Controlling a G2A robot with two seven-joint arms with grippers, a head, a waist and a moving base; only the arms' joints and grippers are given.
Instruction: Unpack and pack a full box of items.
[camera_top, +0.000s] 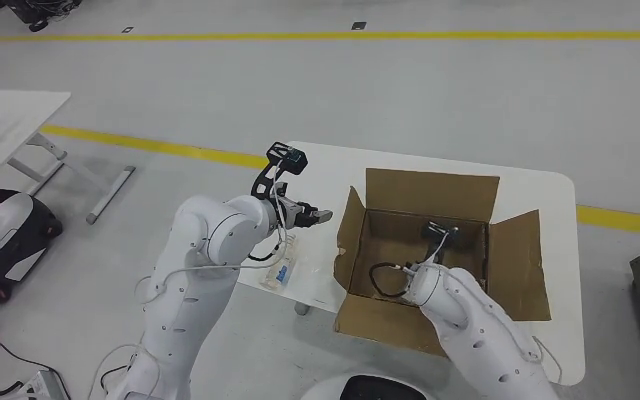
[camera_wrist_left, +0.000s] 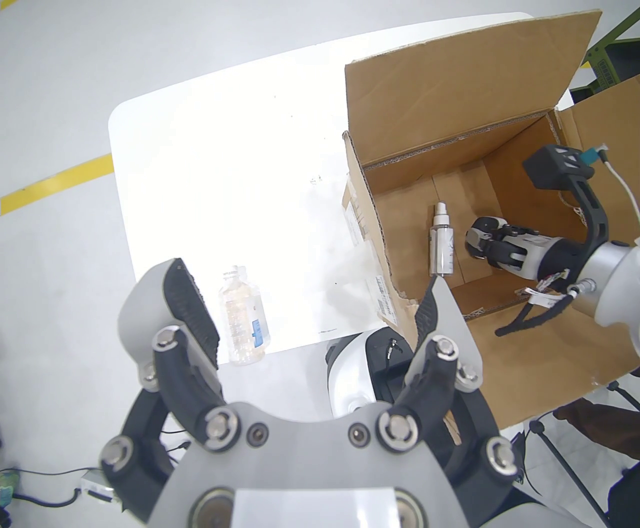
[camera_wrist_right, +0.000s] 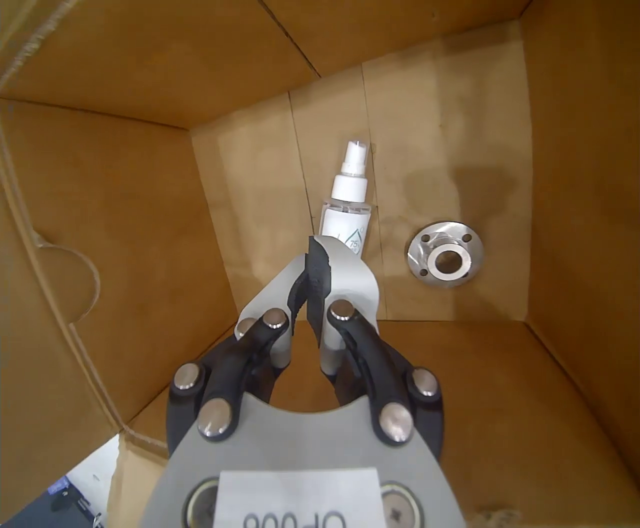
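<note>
An open cardboard box (camera_top: 430, 198) stands on the white table (camera_top: 540, 190). On its floor lie a clear spray bottle with a white cap (camera_wrist_right: 347, 200) (camera_wrist_left: 441, 240) and a round metal flange (camera_wrist_right: 445, 260). My right gripper (camera_wrist_right: 315, 257) (camera_wrist_left: 477, 240) is down inside the box, shut with nothing in it, its tips just above the spray bottle's body. My left gripper (camera_wrist_left: 310, 310) (camera_top: 315, 216) hangs open and empty above the table beside the box. Below it a clear plastic bottle (camera_wrist_left: 242, 320) (camera_top: 280, 272) lies on its side near the table's front edge.
The box's flaps (camera_wrist_left: 450, 75) stand up and outward on all sides. Between the lying bottle and the box is bare table (camera_wrist_left: 225, 150). Another white table (camera_top: 30, 105) stands at the far left, across a yellow floor line.
</note>
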